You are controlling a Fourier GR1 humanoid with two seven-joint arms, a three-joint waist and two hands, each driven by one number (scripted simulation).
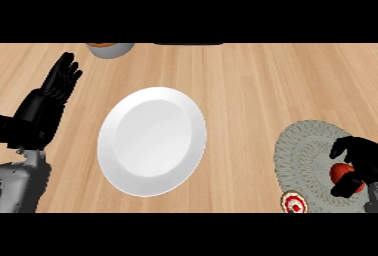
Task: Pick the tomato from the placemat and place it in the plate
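A red tomato lies on the round grey woven placemat at the right edge of the head view. My right hand sits over it with fingers and thumb curled round the tomato, hiding most of it. A white plate lies empty in the middle of the wooden counter, well left of the placemat. At the left edge my left hand rests open, fingers pointing up, apart from the plate.
A small round red-and-white object lies at the placemat's lower left rim. A grey bowl with something orange inside stands at the counter's far edge, upper left. Bare wood separates plate and placemat.
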